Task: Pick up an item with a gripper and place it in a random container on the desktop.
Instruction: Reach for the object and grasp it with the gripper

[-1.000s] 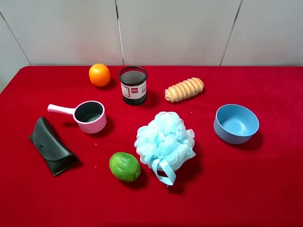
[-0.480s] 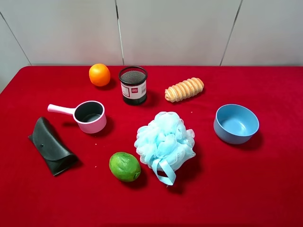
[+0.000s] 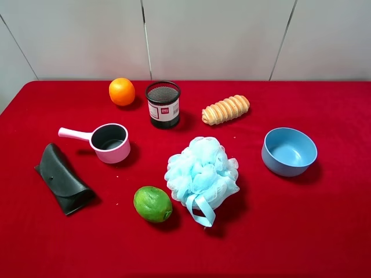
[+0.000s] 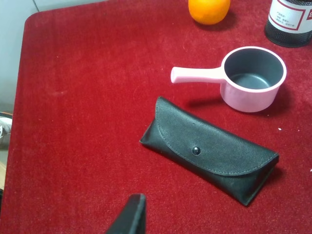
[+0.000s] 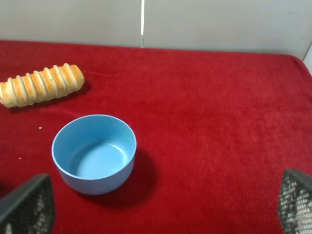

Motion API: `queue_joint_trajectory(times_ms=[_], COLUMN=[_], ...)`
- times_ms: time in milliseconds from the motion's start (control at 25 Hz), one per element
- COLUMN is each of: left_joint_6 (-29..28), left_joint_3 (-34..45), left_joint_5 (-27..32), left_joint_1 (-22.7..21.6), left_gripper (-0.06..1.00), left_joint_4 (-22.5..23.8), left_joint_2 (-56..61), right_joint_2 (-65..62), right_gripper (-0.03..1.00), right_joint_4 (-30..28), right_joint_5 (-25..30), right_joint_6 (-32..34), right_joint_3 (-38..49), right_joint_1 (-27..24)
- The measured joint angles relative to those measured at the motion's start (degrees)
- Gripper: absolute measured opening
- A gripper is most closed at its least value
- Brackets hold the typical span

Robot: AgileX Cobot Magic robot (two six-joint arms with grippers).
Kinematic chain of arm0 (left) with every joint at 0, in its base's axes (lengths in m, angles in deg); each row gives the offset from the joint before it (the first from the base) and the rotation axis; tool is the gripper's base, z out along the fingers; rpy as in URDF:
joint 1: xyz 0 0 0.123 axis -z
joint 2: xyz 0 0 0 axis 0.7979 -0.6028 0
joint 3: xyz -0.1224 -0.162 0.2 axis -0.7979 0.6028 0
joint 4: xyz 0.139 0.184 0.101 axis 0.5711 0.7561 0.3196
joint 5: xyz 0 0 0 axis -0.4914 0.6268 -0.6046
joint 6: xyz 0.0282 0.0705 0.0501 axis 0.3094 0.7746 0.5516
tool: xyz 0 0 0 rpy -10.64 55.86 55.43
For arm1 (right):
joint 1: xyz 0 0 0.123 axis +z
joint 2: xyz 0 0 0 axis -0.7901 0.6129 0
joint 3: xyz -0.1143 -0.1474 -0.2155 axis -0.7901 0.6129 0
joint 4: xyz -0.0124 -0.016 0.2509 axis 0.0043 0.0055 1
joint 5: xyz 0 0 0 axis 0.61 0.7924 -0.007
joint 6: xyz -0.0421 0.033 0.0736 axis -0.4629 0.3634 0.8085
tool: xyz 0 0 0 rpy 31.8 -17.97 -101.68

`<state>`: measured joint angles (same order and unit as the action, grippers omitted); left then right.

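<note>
The light-blue mesh pouf (image 3: 200,172) lies on the red cloth near the table's middle, with its ribbon loop (image 3: 201,211) toward the front. The plain blue bowl (image 3: 284,165) stands empty to its right, apart from it, and also shows in the right wrist view (image 5: 97,183). Neither gripper shows in the exterior high view. My right gripper (image 5: 160,214) is open and empty, with its fingers (image 5: 24,204) wide apart on the near side of the bowl. Only one left fingertip (image 4: 132,215) shows, near a black case.
A green lime (image 3: 153,204) lies left of the pouf. A pink handled pot (image 3: 110,143), a black case (image 3: 62,178), an orange (image 3: 122,91), a black mesh cup (image 3: 163,104) and a ridged bread roll (image 3: 225,109) lie around.
</note>
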<state>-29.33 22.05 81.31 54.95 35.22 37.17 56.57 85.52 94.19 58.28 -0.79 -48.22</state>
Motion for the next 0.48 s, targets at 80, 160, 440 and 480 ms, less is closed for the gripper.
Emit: queue_joint_trajectory(times_ms=[80, 160, 440, 480], left_joint_6=[0.00, 0.00, 0.00, 0.00], left_joint_3=[0.00, 0.00, 0.00, 0.00], left_joint_5=[0.00, 0.00, 0.00, 0.00], left_joint_1=[0.00, 0.00, 0.00, 0.00], left_gripper=[0.99, 0.99, 0.99, 0.99], left_joint_4=[0.00, 0.00, 0.00, 0.00], left_joint_2=[0.00, 0.00, 0.00, 0.00], right_joint_2=[0.00, 0.00, 0.00, 0.00], right_gripper=[0.69, 0.69, 0.69, 0.69], right_joint_4=[0.00, 0.00, 0.00, 0.00], right_joint_5=[0.00, 0.00, 0.00, 0.00], right_joint_6=[0.00, 0.00, 0.00, 0.00], right_joint_3=[0.00, 0.00, 0.00, 0.00], right_joint_1=[0.00, 0.00, 0.00, 0.00])
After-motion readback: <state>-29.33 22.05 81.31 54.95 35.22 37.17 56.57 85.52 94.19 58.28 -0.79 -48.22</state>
